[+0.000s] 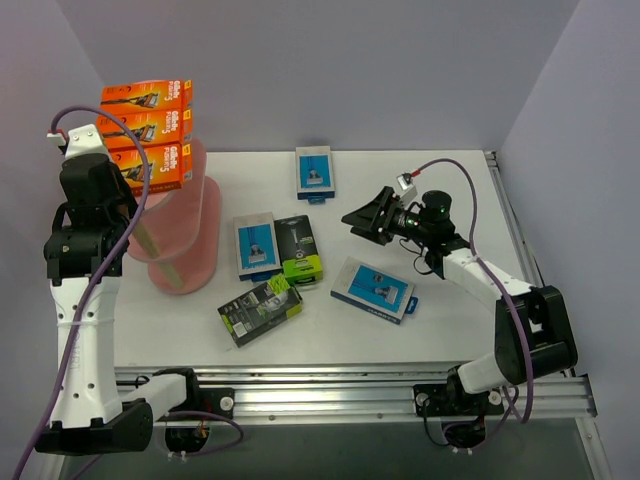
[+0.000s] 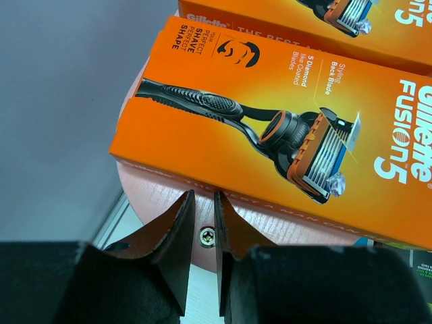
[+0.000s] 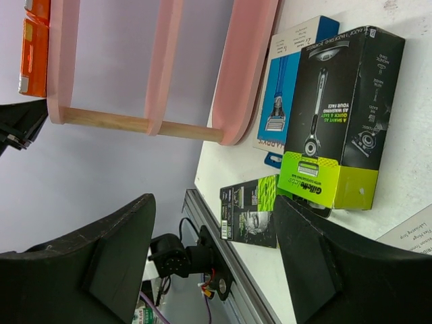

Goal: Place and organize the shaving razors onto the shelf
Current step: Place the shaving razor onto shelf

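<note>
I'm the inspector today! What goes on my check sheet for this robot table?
Surface: white table, flat, no spills seen.
Job's things: three orange razor packs lie on the pink shelf, on its top board; three blue-and-grey packs and two black-and-lime packs lie on the table.
Clutter: nothing seen.
Grippers: left gripper by the shelf's top board, fingers nearly closed, empty; right gripper open, empty, above the table.
Cables: a purple cable on each arm, neither touching the packs.
Surroundings: plain walls; metal rail at the near edge.
</note>
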`<state>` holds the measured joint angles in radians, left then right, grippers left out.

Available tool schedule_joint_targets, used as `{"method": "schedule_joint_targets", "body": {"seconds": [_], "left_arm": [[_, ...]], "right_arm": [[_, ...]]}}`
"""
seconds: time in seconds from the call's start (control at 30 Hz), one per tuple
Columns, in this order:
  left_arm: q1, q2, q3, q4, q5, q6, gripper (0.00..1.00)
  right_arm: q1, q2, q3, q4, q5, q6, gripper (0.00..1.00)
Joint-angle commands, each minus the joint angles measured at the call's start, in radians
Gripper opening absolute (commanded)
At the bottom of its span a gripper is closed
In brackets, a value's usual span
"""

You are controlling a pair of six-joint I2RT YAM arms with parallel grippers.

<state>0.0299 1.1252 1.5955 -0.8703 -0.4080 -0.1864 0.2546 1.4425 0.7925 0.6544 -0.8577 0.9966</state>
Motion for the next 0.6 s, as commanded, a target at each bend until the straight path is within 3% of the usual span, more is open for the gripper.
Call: {"method": "schedule_joint_targets", "body": {"seconds": [0.0, 0.57], "left_arm": [[0.008, 0.002, 0.001, 0.056, -0.009, 0.007, 0.26], [0.016, -0.013, 0.007, 0.04, 0.084, -0.022, 0.26]], "right_arm": [[-0.008, 0.004, 0.016, 0.068, -0.032, -0.004, 0.66], [-0.015, 0.015, 0.017, 0.074, -0.034, -0.001, 0.66]]}}
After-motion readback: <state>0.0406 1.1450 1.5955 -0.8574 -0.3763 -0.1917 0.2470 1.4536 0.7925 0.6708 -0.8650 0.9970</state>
